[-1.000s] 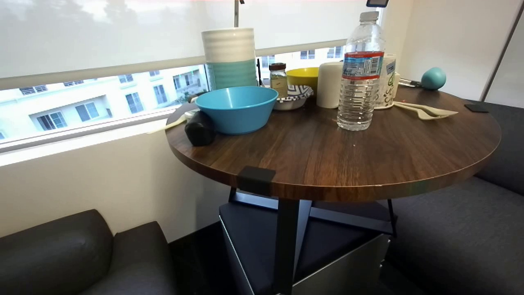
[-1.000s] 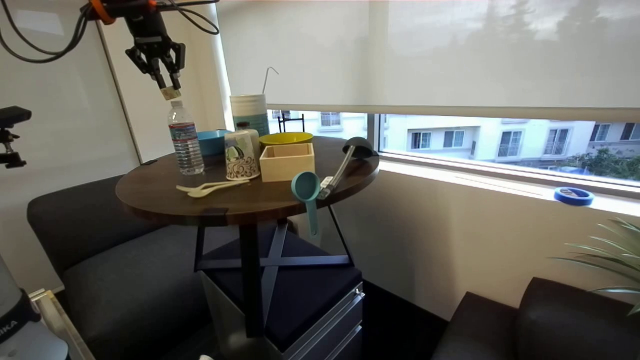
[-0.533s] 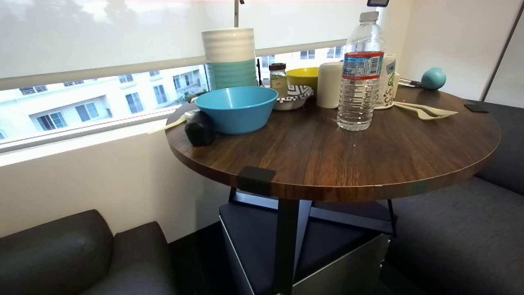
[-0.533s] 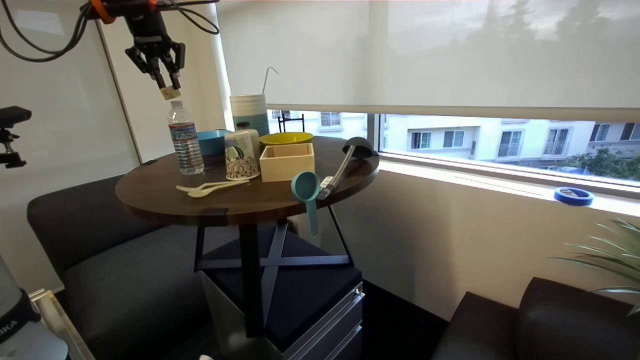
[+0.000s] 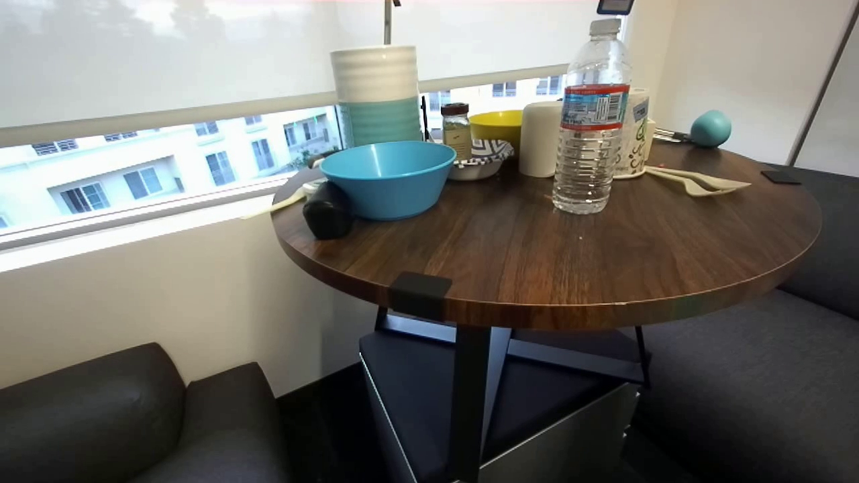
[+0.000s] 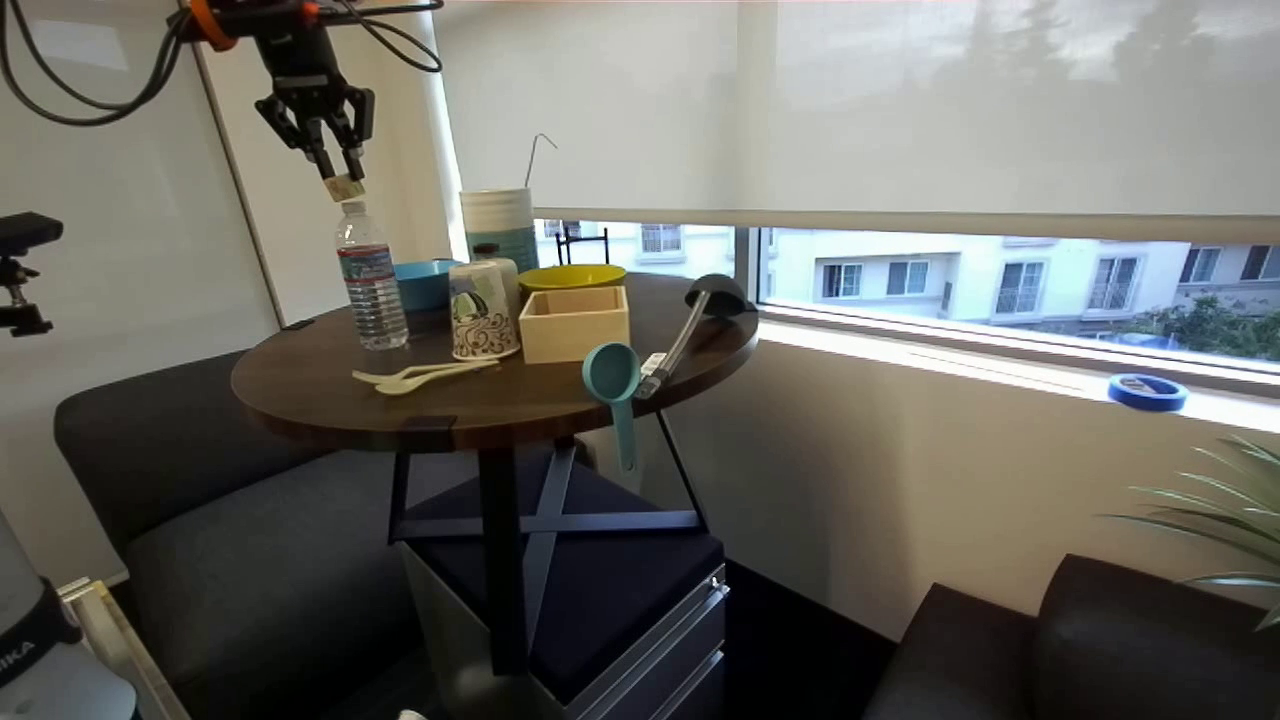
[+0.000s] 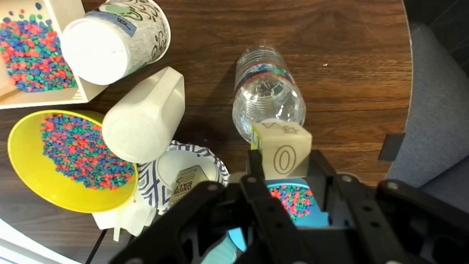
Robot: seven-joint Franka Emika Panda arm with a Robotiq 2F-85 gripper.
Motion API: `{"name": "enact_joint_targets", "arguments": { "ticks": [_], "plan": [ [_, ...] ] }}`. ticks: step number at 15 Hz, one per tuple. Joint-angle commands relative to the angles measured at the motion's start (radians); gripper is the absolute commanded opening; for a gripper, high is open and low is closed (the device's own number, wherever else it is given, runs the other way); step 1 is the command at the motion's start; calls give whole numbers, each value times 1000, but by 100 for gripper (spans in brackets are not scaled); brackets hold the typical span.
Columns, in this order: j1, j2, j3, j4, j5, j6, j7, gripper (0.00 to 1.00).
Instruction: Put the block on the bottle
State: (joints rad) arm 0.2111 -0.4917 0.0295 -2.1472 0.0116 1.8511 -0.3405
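The block [image 7: 284, 152] is a pale cube with a "0" on one face and a yellow edge. My gripper [image 6: 340, 168] is shut on it, one finger on each side. The block hangs just over the cap of the bottle [image 6: 372, 290], and it also shows in an exterior view [image 6: 344, 188]. In an exterior view its blue-edged lower part [image 5: 615, 6] shows at the top edge, a little right of the cap with a small gap. The clear bottle [image 5: 590, 147] stands upright; in the wrist view [image 7: 269, 95] the block hides most of its cap.
A patterned paper cup [image 6: 484, 312], a wooden box [image 6: 575, 325], a white mug [image 7: 144, 117] and a yellow bowl [image 7: 73, 161] stand near the bottle. A blue bowl [image 5: 389, 178] and a tall crock [image 5: 376, 97] are also on the table. Pale plastic cutlery [image 6: 425, 375] lies in front.
My gripper and the block have shifted slightly, to the right in the exterior view where the arm shows. In the view from across, the block is a little lower and further left. The bottle has not moved.
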Motion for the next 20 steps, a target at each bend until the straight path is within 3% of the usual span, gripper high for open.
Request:
{"name": "enact_joint_targets", "arguments": {
  "ticks": [1,9,10,11,13,17,20],
  "plan": [
    [-7,27,1,33,19,1,-15,10],
    [-7,36,1,34,19,-6,-16,10],
    [-8,37,2,34,18,-7,-15,13],
    [-11,38,4,35,15,-4,-6,60],
    [-13,37,4,34,13,-2,-5,68],
    [-16,34,4,32,12,-1,-4,96],
    [-19,16,3,30,11,13,-5,100]
  ]
}}
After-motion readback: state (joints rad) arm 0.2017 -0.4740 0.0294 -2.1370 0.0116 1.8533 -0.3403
